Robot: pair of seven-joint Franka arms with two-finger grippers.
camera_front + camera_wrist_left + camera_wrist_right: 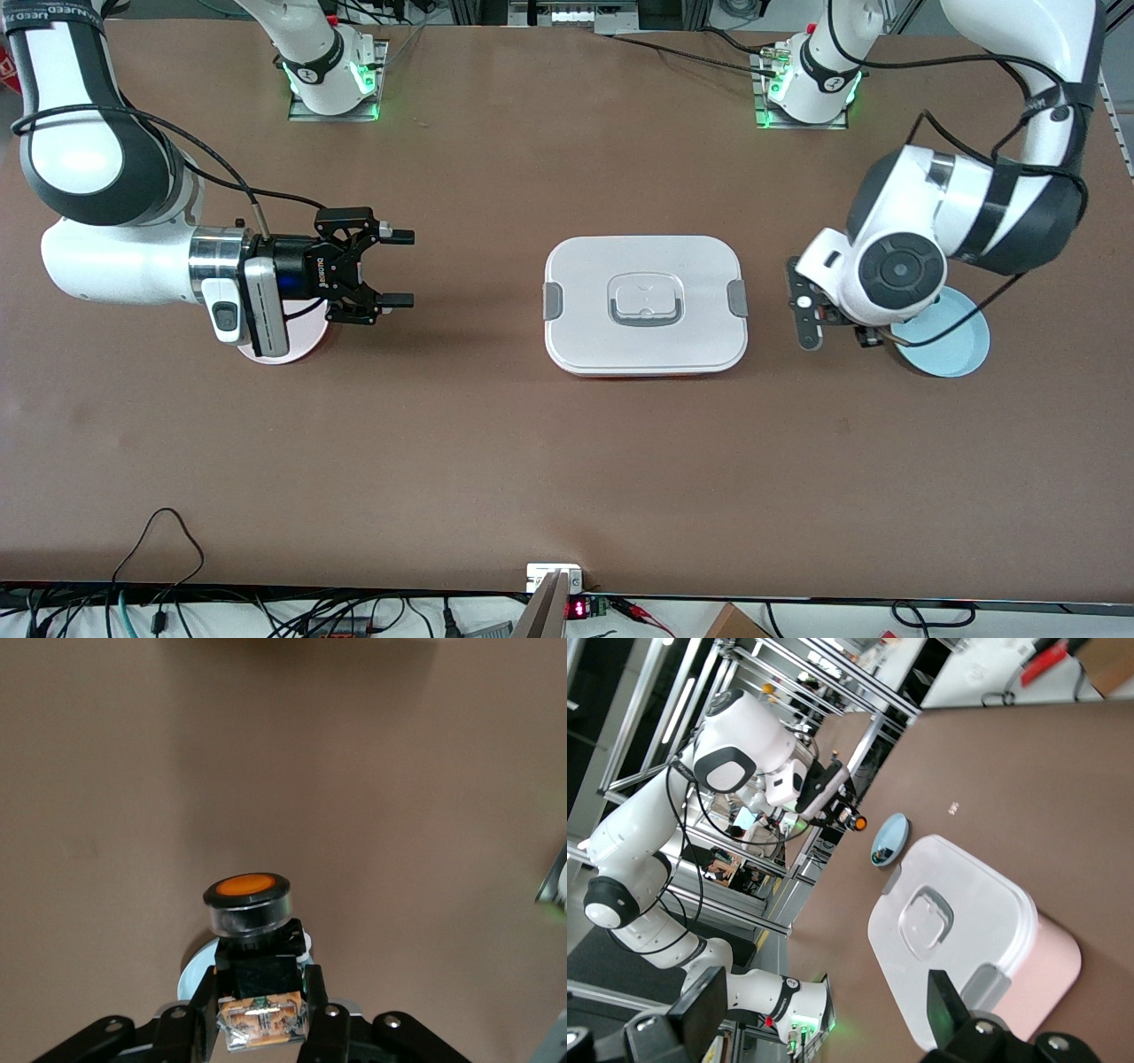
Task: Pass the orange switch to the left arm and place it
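I noted the box (646, 305) lying mid-table directly between the arms, so a straight, low pass across could clip its lid. The right gripper (397, 268) hung horizontal with fingers spread and empty, over bare table beside the pink plate (282, 348). The left gripper (262, 1020) was clamped on the orange switch (252, 943) above the blue plate (952, 341); the hold looked low on its body, so I judged a slip possible before placing.

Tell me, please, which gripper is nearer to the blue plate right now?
Left. The left gripper, holding the orange switch, hangs right beside the blue plate. The right gripper is at the other end, past the box.
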